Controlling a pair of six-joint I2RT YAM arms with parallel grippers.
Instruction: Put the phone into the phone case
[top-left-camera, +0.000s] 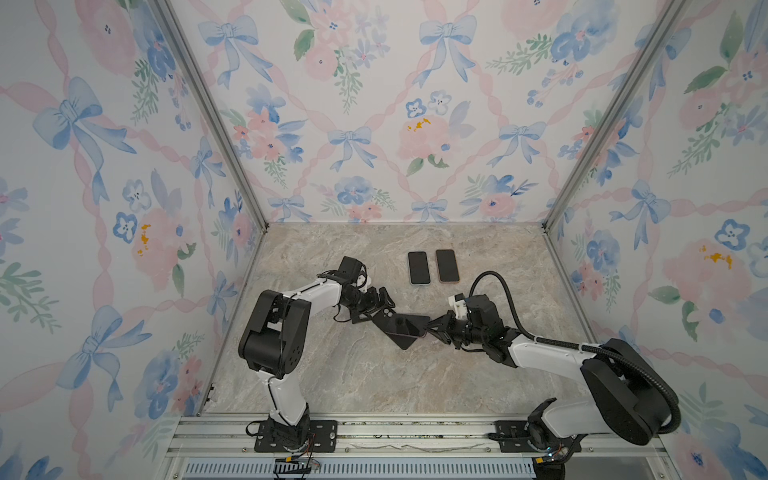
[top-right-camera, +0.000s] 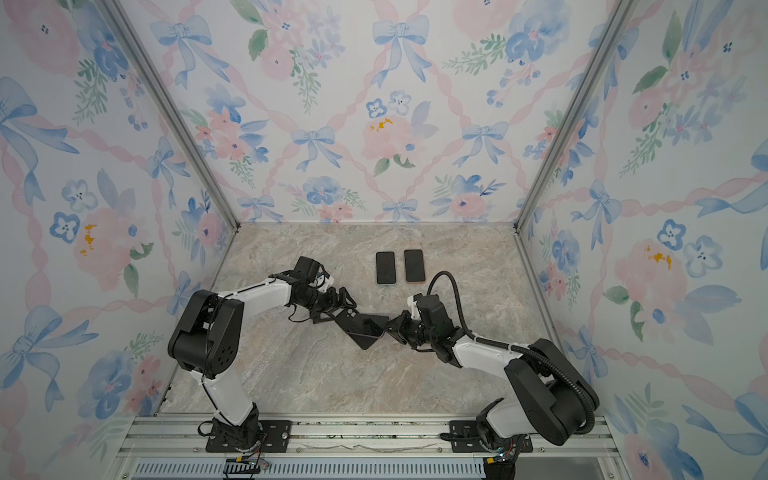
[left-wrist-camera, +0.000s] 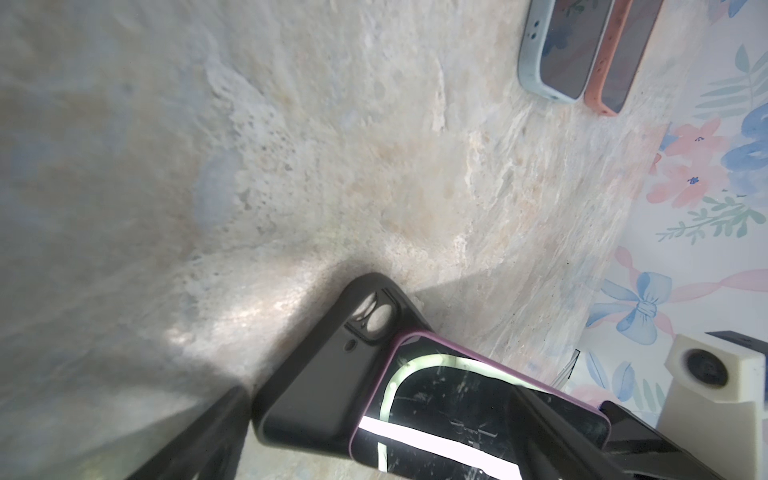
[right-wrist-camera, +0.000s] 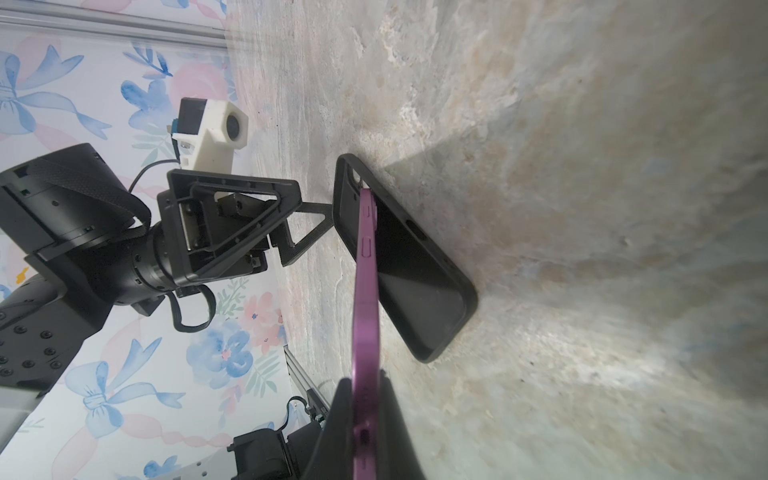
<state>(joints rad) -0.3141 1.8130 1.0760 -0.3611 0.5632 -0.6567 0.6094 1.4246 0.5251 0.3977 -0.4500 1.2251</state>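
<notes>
Phone (right-wrist-camera: 365, 291) pinched edge-on in right fingers (right-wrist-camera: 376, 419), corner in case (right-wrist-camera: 419, 266); left fingers (right-wrist-camera: 309, 226) spread. Risks skating the unheld case across the table (top-left-camera: 374, 382).

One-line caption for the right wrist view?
Right gripper holds the purple phone edge-on, its far end meeting the black case on the table.

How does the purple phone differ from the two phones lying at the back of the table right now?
The purple phone is bare, tilted with one end in the black case, and gripped by the right end effector. The two back phones lie flat, side by side, untouched, already cased, one in pale blue, one in orange-pink. All three show dark screens.
</notes>
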